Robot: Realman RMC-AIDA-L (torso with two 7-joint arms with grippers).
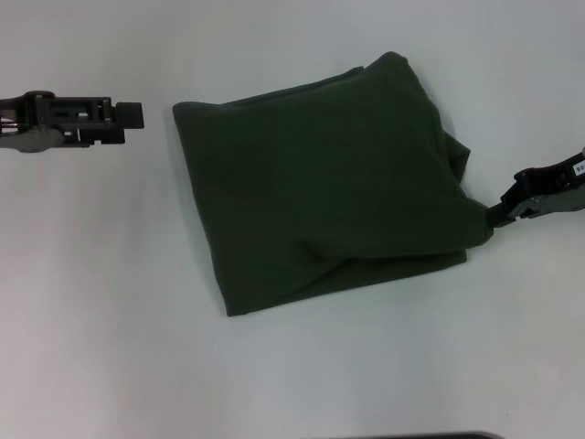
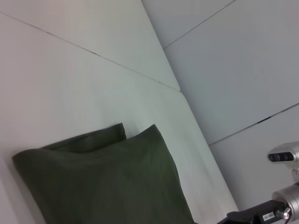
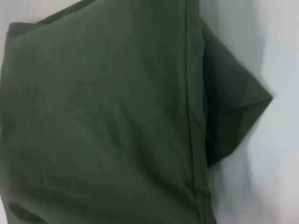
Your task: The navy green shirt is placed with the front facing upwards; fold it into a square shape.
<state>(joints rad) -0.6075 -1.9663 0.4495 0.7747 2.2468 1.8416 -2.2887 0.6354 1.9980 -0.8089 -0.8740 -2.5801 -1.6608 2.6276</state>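
Note:
The navy green shirt (image 1: pixel 320 183) lies folded into a rough four-sided shape in the middle of the white table, plain side up, with no lettering showing. My right gripper (image 1: pixel 496 215) is at the shirt's right corner and is shut on the cloth, which is drawn out to a point there. My left gripper (image 1: pixel 132 114) hovers off the shirt's far left corner with a small gap between them and holds nothing. The left wrist view shows the shirt (image 2: pixel 107 182) with two layered corners. The right wrist view is filled by the shirt (image 3: pixel 103 116), with a hem seam and a fold sticking out.
The white table (image 1: pixel 91 320) surrounds the shirt on all sides. A dark strip (image 1: pixel 411 436) shows at the near edge. In the left wrist view the right arm (image 2: pixel 261 214) appears past the shirt, with the table's far edge and a wall beyond.

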